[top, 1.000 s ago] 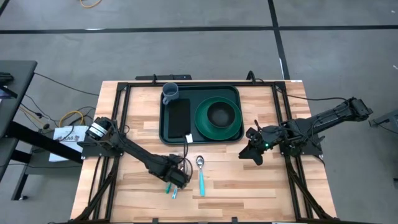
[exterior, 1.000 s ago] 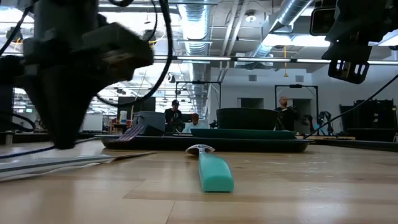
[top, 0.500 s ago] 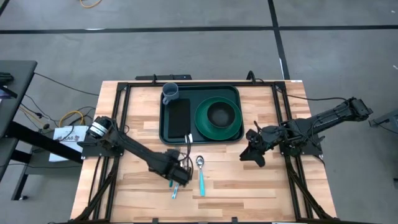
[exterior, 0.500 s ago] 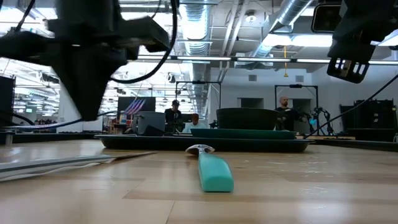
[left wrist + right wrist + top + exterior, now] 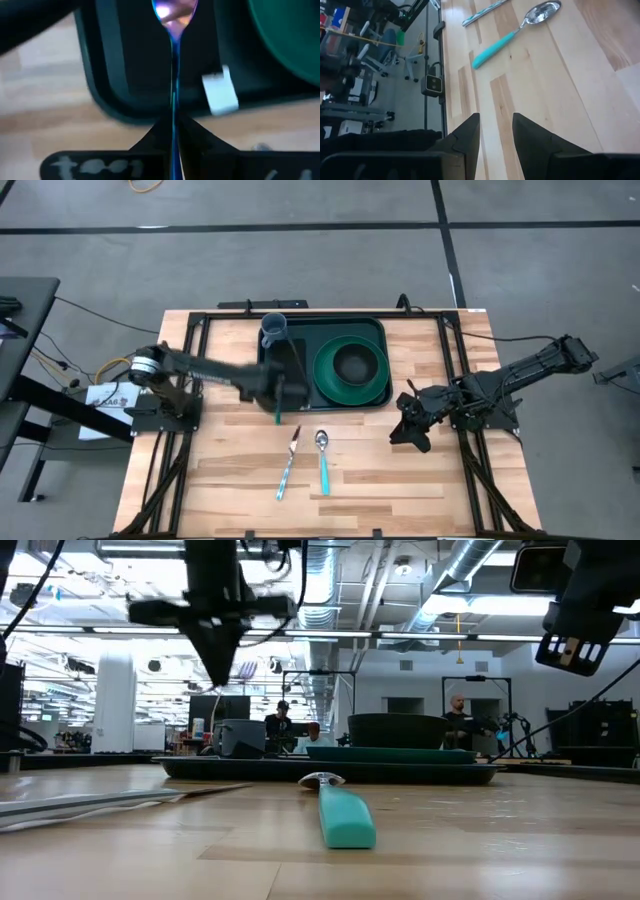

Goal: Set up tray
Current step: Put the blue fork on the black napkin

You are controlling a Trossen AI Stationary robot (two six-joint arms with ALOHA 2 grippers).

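Tray: the large dark green rectangular plastic tray (image 5: 265,395) with a raised rim lies at the upper centre of the high view, on the far half of the wooden bench (image 5: 220,460).
On the tray: a round green plate (image 5: 350,370) fills its right part, a narrow flat black rectangle (image 5: 290,360) lies in the middle, and a grey cup (image 5: 274,329) stands at its upper left corner.
Left jaws: the left gripper (image 5: 277,408) hangs over the tray's lower left edge, jaws closed on a thin metal utensil with a blue-green handle (image 5: 173,85). In the left wrist view its shiny end points out over the tray; blur hides whether it is a spoon or something else.
Right jaws: the right gripper (image 5: 405,430) hovers above bare bench at centre right of the high view, well apart from the tray, jaws part open with nothing between them.
Loose on the bench: a metal spoon with a teal handle (image 5: 322,460) and a slim silver utensil (image 5: 288,465) lie side by side in the lower centre, below the tray.
Background: people show far behind the bench in the low view.
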